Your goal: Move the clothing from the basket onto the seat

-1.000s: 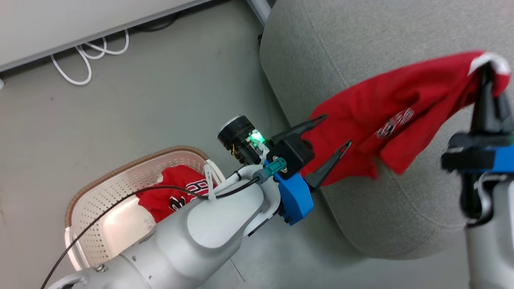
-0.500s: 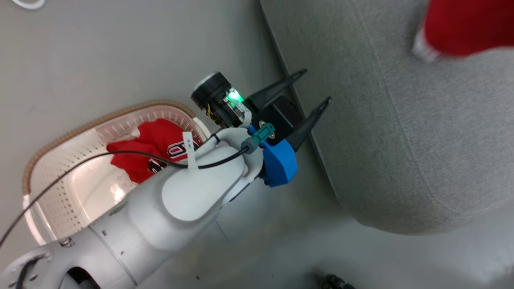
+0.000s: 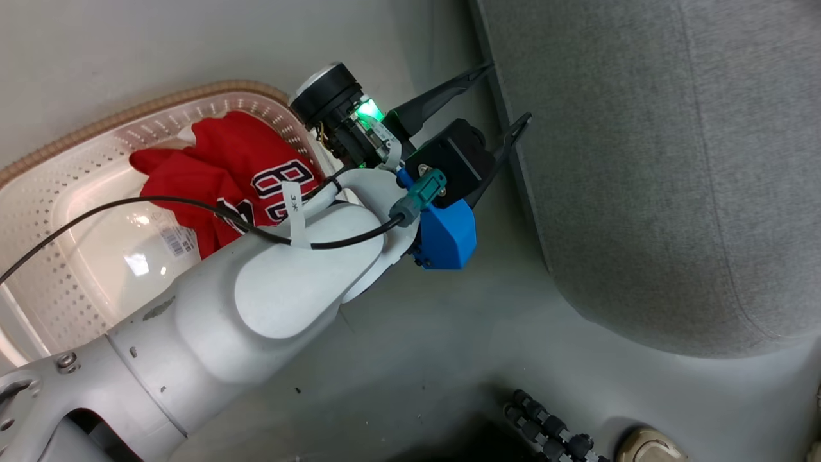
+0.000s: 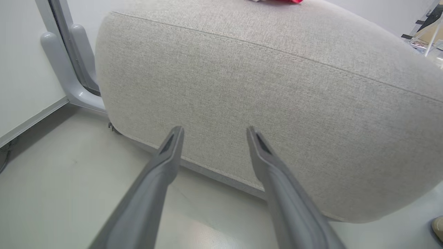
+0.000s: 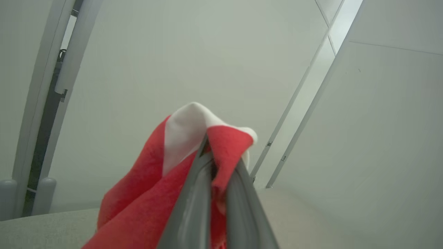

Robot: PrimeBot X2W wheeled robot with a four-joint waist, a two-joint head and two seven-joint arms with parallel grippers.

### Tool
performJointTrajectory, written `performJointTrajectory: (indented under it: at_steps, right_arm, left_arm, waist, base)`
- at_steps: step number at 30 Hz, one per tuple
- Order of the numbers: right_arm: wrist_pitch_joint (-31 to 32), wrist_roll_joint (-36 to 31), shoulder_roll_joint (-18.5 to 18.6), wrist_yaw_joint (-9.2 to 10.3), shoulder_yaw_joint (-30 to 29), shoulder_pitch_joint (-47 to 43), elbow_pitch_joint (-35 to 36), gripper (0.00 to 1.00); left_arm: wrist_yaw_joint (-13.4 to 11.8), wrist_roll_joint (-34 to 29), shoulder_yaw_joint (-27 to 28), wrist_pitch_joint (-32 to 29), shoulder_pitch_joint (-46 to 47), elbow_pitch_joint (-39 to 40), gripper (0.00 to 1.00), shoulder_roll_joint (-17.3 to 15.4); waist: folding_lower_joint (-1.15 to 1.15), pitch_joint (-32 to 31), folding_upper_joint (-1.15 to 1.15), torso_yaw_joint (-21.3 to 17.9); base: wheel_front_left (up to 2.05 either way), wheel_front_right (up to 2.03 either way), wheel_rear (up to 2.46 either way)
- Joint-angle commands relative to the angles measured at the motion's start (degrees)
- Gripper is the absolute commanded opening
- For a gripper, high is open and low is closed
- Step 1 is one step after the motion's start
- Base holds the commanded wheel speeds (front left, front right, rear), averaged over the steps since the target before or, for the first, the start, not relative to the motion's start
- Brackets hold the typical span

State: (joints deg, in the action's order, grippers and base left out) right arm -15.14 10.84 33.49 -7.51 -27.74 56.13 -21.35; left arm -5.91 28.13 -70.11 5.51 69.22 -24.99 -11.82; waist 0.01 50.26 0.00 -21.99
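Nearest in the head view, at 7 o'clock: the pale left forearm (image 3: pixel 276 289), crossed by a black cable (image 3: pixel 128 202) bearing a white tag (image 3: pixel 295 215), its print too small to read. Beyond, a blue wrist mount (image 3: pixel 449 234) and a green lamp (image 3: pixel 369 109). Then the left gripper (image 3: pixel 510 90), fingers spread and empty, aimed toward 1 o'clock, tips near the side of the seat (image 3: pixel 641 160).

At 9 o'clock, the basket (image 3: pixel 128 110), with an unreadable barcode sticker (image 3: pixel 173 240) on its floor. Inside, toward 2 o'clock, the red jersey (image 3: pixel 211 160): bunched, long axis roughly 9 to 3, a black-and-white "8" legible, a second character partly hidden behind the forearm. At 5 o'clock on the floor (image 3: pixel 417 333), a dark ribbed object (image 3: pixel 551 427) and a tan rounded one (image 3: pixel 648 446), neither identifiable.

In the left wrist view, spread fingers (image 4: pixel 162 166) at 6 o'clock, nothing between. Ahead, the seat's upholstered side, seam slanting from 10 down to 3 o'clock. At 10, a grey post (image 4: pixel 69 58). At 12, atop the seat, a sliver of red and white cloth (image 4: pixel 277 1).

In the right wrist view, the right gripper (image 5: pixel 218 162) pressed together, pinching the red garment with white trim (image 5: pixel 138 193). Cloth folded over the fingertips, the rest hanging toward 7 o'clock above the seat's grey top. Farthest, a pale wall (image 5: pixel 173 52).
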Motion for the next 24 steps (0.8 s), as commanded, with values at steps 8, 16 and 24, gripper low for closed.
performJointTrajectory:
  at_steps: [8,16,24]
  right_arm:
    - [-0.01,-0.54,-5.32,0.03,0.74,-3.0,-7.16,0.0]
    - [-0.01,-0.37,-11.62,0.04,1.61,-7.49,-9.12,0.0]
    - [-0.01,-0.62,-13.85,0.04,1.62,-11.05,-7.66,1.0]
  left_arm:
    - [-0.18,-0.57,-0.51,-0.34,0.98,1.34,1.0,-0.08]
    - [-0.32,-0.15,-0.58,0.18,1.36,0.98,1.0,0.16]
    - [-0.5,0.52,-0.65,1.59,-0.42,0.18,1.0,0.34]
  waist:
    - [-0.01,2.05,0.0,1.19]
    - [-0.01,1.65,0.0,1.89]
    - [-0.01,-1.08,0.0,1.74]
  base:
    - [0.0,0.0,0.0]
    - [0.0,0.0,0.0]
    - [0.0,0.0,0.0]
